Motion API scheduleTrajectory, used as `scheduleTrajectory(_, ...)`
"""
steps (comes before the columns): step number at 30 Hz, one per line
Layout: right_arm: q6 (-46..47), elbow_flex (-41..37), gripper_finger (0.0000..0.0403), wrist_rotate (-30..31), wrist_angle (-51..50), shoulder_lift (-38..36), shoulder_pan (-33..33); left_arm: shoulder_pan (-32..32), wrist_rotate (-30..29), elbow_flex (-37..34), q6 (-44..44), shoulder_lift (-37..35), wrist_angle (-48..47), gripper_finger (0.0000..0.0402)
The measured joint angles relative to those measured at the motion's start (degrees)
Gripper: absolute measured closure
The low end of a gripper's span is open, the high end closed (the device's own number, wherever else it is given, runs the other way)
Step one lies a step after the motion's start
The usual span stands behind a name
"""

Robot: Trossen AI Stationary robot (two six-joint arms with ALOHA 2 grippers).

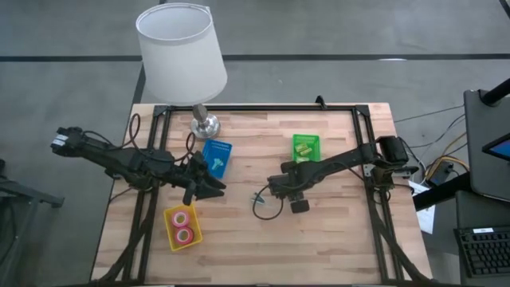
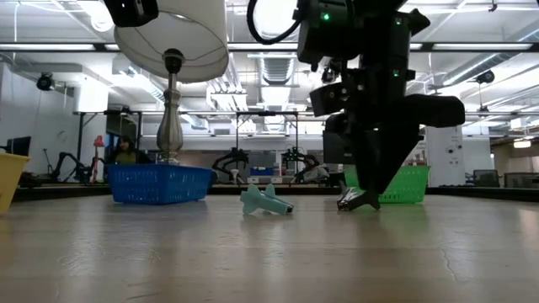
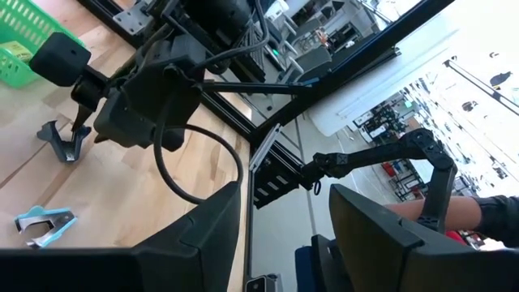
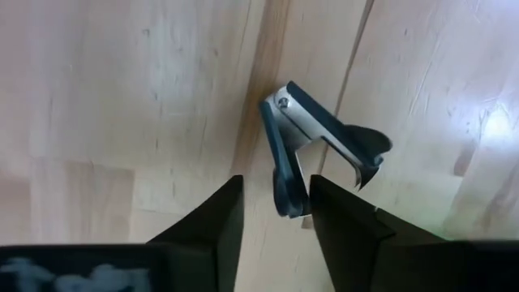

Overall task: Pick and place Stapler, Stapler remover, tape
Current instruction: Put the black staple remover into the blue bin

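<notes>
A dark stapler remover (image 4: 312, 138) with a silver hinge lies on the wood, also seen in the low view (image 2: 350, 201). My right gripper (image 4: 277, 203) is open and points down at it, its fingers on either side of one of the remover's two handles. A teal stapler remover (image 2: 266, 202) lies just left of it (image 1: 258, 198). A green stapler (image 1: 304, 148) sits in the green tray (image 1: 315, 140). Two tape rolls (image 1: 182, 226) lie in the yellow tray (image 1: 170, 237). My left gripper (image 3: 284, 231) is open and hovers near the blue tray (image 1: 225, 147), touching nothing. My right gripper comes from above with one handle of the dark remover (image 4: 285, 191) between its open fingers. That handle lies close to one finger (image 4: 340, 211). I cannot tell whether the finger touches it. The remover rests flat on the table.
A lamp (image 1: 182, 49) stands at the far edge beside the blue tray, which holds a small pale thing (image 1: 217, 162). A black cable loop (image 1: 267, 209) hangs from the right arm over the table. Bare wood spreads along the near side (image 1: 303, 247).
</notes>
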Motion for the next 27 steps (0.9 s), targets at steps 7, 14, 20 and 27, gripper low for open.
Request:
scheduleTrajectory(7, 0.0, -0.7, 0.0334, -0.1, 0.1, 0.0, -0.1, 0.0, 0.0, 0.0, -0.2, 0.0, 0.0, 0.0209)
scheduleTrajectory(14, 2.5, -0.4, 0.0389, -0.1, -0.6, -0.1, -0.1, 0.0, 0.0, 0.0, -0.2, 0.0, 0.0, 0.0209)
scheduleTrajectory(20, 9.9, 4.1, 0.0394, -3.0, -2.6, -0.1, -0.1, 0.0, 0.0, 0.0, 0.0, 0.0, -0.5, 0.0209)
scheduleTrajectory(27, 15.2, 15.1, 0.0395, -15.1, -2.3, -0.3, -0.1, 0.0, 0.0, 0.0, 2.9, 0.0, -2.3, 0.0209)
